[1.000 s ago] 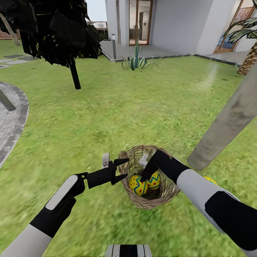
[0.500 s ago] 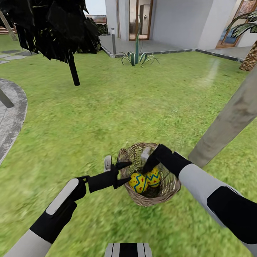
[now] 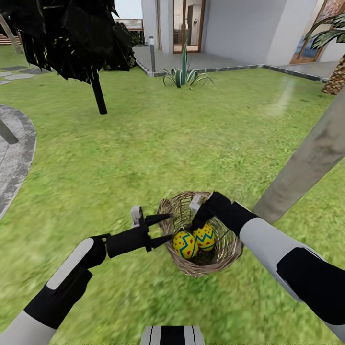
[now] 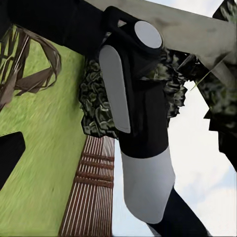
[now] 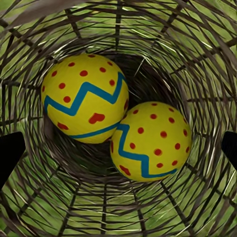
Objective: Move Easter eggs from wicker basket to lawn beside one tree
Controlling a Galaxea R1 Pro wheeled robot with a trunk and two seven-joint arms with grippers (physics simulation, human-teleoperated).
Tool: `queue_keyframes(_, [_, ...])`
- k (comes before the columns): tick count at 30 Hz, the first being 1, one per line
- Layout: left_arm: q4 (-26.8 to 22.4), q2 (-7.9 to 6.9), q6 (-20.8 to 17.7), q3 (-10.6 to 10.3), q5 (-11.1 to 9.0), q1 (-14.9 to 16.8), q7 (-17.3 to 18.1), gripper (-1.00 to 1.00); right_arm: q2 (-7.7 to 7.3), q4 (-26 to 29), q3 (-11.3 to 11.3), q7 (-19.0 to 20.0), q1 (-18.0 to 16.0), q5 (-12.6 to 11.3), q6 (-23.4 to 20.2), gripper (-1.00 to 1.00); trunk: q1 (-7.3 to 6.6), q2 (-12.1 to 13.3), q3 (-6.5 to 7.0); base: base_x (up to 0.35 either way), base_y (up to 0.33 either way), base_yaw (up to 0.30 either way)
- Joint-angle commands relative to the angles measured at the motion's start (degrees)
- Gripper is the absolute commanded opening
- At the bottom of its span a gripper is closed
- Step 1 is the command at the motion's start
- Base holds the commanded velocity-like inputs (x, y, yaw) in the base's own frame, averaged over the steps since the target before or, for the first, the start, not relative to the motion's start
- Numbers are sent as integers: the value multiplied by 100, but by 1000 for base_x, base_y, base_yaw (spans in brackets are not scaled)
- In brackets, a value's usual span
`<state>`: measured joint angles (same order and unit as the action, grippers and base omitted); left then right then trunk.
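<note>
Right claw (image 3: 197,221), tips apart, partly hides two eggs (image 5: 84,98) inside the basket (image 3: 225,249).

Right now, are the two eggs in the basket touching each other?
Touching. The right wrist view shows one egg pressed against the other egg inside the basket, with no gap between them.

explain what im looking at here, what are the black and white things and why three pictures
They are the two arms of a wheeled robot in a simulated garden. The head camera looks down over both arms; the other two cameras sit near each tool. The right tool reaches open into a small round brown woven-twig basket standing on the green lawn, holding nothing. Its camera shows two yellow eggs with red dots and blue zigzags touching inside. The left tool hovers open beside the basket rim.
</note>
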<state>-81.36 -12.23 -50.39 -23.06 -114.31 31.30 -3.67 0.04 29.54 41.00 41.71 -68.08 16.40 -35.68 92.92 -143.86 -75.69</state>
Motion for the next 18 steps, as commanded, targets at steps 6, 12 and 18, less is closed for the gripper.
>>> queue_keyframes(6, [-98, -1860, -309, -5, -512, -50, 2408, 100, 28, -320, 18, -413, -4, 57, -9, 100, 14, -10, -138, 0, 0, 0])
queue_keyframes(12, [-64, -2209, -310, -5, -516, -73, 2615, 100, 31, -424, 18, -476, -4, 56, 8, 100, 29, -18, -271, 0, 0, 0])
queue_keyframes(18, [16, -2696, -298, -5, -519, -80, 3425, 100, 31, -349, 22, -476, -4, 79, 46, 100, 45, -26, -404, 0, 0, 0])
